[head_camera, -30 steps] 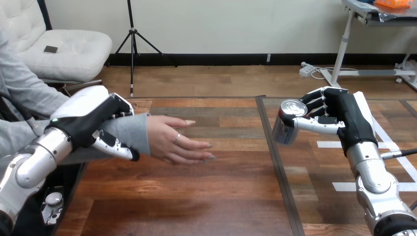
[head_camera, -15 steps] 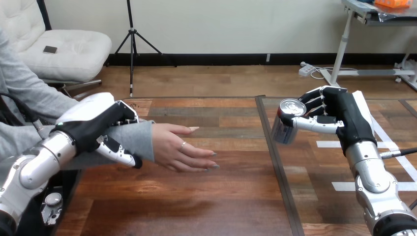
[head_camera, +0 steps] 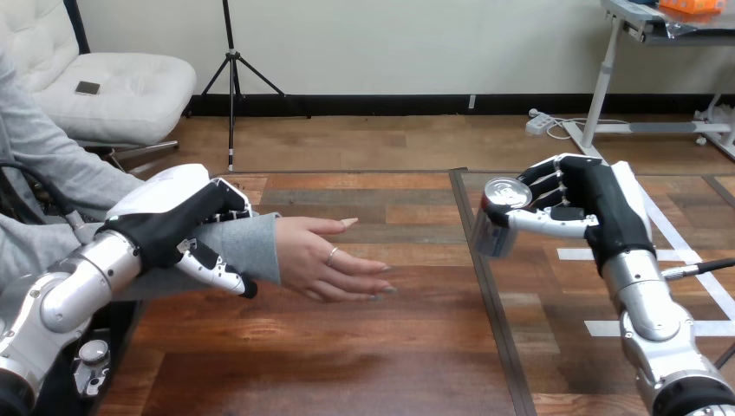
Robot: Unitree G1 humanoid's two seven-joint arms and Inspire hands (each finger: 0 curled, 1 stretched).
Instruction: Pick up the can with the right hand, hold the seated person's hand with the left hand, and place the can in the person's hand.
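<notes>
A silver can (head_camera: 496,217) hangs tilted above the table, right of centre, with my right hand (head_camera: 591,208) shut on it from the right, thumb across its front. The person's hand (head_camera: 334,260) reaches in from the left, thumb on top and fingers loosely together, just over the wood. My left hand (head_camera: 186,225) is wrapped round the person's grey-sleeved wrist (head_camera: 243,244), fingers over the top and thumb underneath. A wide stretch of table separates the can from the person's fingertips.
The wooden table (head_camera: 364,347) has a dark seam (head_camera: 490,286) running front to back under the can. White tape marks (head_camera: 607,328) lie on the right part of the table near my right forearm.
My left hand and the person's hand have slid rightward along the table. My right hand has carried the can a little to the left, toward the person's hand.
</notes>
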